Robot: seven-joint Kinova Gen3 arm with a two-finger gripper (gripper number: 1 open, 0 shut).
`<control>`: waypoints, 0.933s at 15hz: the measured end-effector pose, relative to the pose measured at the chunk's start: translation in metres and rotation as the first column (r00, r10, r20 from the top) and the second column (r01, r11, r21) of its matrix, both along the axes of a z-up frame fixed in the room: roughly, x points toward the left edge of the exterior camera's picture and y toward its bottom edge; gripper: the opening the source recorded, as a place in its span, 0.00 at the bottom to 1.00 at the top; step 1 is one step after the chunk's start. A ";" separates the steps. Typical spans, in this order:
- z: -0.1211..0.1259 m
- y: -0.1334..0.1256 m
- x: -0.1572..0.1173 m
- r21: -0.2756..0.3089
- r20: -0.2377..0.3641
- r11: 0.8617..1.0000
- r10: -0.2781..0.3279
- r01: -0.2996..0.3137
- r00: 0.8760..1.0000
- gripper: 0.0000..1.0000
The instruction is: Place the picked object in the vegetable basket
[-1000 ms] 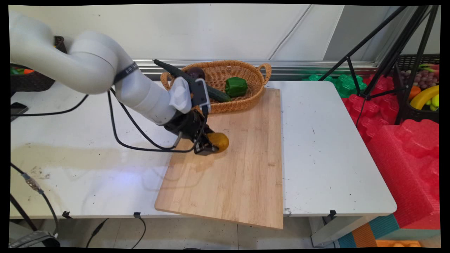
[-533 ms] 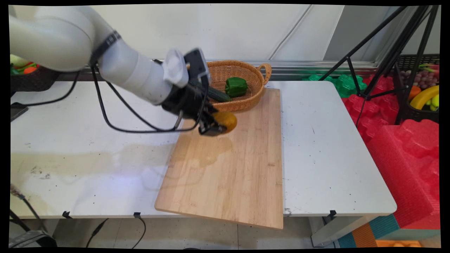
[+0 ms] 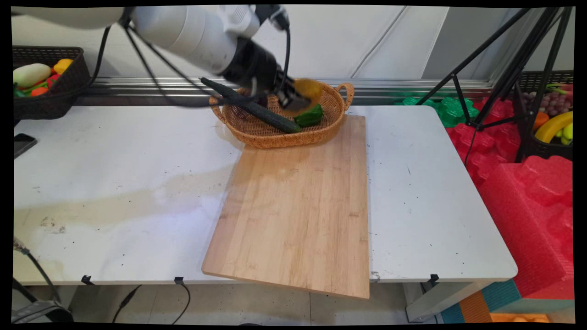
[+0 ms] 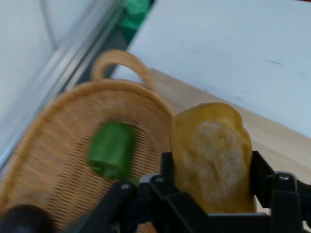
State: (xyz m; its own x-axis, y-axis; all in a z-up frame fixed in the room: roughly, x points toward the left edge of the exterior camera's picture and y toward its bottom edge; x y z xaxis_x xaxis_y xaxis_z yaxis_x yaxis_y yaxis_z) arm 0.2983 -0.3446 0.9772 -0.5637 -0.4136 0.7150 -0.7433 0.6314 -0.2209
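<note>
Above the wicker basket (image 3: pixel 257 133) on the white table (image 3: pixel 114 183), the claw (image 3: pixel 296 97) grips a yellow potato (image 4: pixel 214 150).

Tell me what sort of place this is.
Probably a robot lab's test bench: a camera tripod, red foam mats, and baskets of toy produce, including the wicker basket under the gripper.

Woven wicker basket (image 3: pixel 257 130), rough; pale wooden board (image 3: pixel 298 211), matt, grained; waxy-looking yellow potato (image 4: pixel 214 155); smooth green pepper (image 4: pixel 112 148).
</note>
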 end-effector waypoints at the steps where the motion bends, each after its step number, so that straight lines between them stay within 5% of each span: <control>1: 0.004 -0.011 0.002 -0.011 0.000 1.000 0.024 -0.024 1.000 0.00; 7: 0.004 -0.089 0.020 -0.039 0.009 0.983 0.181 -0.181 0.983 0.00; 14: -0.033 -0.164 0.042 0.017 0.052 0.956 0.292 -0.293 0.955 0.00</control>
State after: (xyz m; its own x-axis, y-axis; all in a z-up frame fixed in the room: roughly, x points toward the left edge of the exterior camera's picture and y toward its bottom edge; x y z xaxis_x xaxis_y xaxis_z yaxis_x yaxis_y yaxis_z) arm 0.3405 -0.5086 0.9440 -0.4489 -0.5824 0.6777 -0.8852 0.3937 -0.2480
